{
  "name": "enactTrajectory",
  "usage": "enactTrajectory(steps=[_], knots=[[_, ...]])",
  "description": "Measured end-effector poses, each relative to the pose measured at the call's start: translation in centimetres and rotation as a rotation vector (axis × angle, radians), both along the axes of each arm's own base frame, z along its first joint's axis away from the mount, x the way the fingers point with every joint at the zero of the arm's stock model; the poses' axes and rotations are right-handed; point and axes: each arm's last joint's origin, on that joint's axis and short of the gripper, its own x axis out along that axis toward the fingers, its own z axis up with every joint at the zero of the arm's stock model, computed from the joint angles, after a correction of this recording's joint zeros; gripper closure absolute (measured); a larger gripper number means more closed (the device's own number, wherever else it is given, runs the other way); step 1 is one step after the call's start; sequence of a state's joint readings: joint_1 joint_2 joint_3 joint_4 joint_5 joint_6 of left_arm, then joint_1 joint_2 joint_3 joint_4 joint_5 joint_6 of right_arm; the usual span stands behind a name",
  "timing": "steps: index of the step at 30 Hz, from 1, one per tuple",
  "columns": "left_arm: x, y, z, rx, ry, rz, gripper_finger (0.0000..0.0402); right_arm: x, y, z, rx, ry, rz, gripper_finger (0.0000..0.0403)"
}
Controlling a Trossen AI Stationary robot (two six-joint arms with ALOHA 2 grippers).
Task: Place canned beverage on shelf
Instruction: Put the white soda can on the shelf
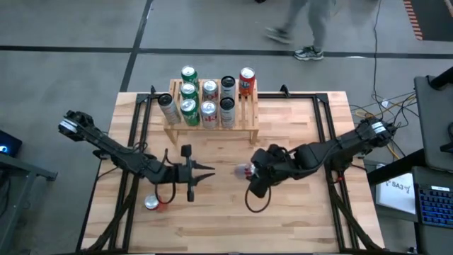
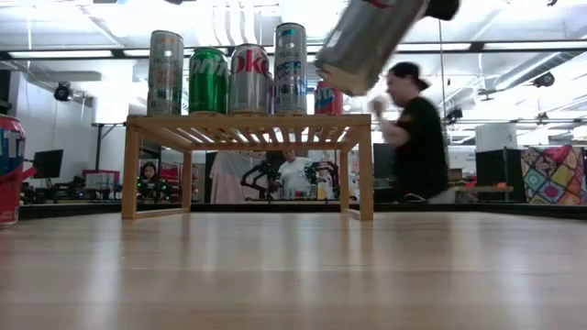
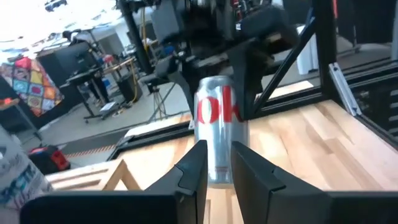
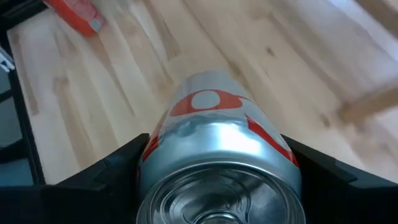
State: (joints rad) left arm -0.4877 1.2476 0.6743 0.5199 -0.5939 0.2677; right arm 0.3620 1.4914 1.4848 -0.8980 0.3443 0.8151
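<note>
- The plank tabletop (image 1: pixel 297 219) carries the shelf (image 1: pixel 212 129) at its far edge, a low light-wood slatted rack already holding about nine upright cans, among them a green can (image 2: pixel 208 81) and a Diet Coke (image 2: pixel 249 79).
- The right gripper (image 1: pixel 253 172) is clamped around a silver-and-red Coke can (image 4: pixel 217 155), held tilted in the air near the table's middle, in front of the shelf.
- That can is a rigid, smooth cylinder, likely slippery and easily dented; a grip across its mid-body seems soundest.
- The left gripper (image 1: pixel 205 173) hangs just beside it, fingers (image 3: pixel 189 177) nearly closed on nothing.
- A red can (image 1: pixel 153 204) sits near the left arm on the table, upright as far as I can tell.
- The packed rows leave little free slat space; the open right end looks easiest.
</note>
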Motion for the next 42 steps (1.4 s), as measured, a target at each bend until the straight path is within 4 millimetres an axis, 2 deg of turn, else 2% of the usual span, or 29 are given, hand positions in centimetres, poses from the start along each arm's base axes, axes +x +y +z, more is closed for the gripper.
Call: enactTrajectory(steps=[5,9,15,19,24,32,42], knots=[[-0.1,0.6,-1.3,-0.062,0.019,0.022,0.0327,1.3,-1.6,0.3,-0.042,-0.058,0.025,0.0115],[-0.1,0.5,-1.9,-0.065,0.037,0.024,0.0295,2.3,-2.4,0.0,-0.088,-0.074,0.046,0.0115],[0.4,0.6,-2.7,-0.045,0.057,0.14,0.0225,4.2,-3.4,-2.2,-0.161,-0.014,0.061,0.0115],[0.9,0.6,-3.9,-0.042,0.085,0.228,0.0167,5.1,-3.7,-3.4,-0.193,0.026,0.068,0.0115],[1.6,0.5,-5.7,-0.001,0.138,0.282,0.0114,6.1,-3.6,-3.5,-0.236,0.036,0.089,0.0115],[3.0,1.4,-8.2,-0.011,0.195,0.35,0.0094,7.3,-3.4,-2.3,-0.281,0.007,0.108,0.0115],[3.8,2.2,-8.7,-0.037,0.158,0.398,0.0094,8.0,-3.5,-2.5,-0.288,0.006,0.11,0.0115]])
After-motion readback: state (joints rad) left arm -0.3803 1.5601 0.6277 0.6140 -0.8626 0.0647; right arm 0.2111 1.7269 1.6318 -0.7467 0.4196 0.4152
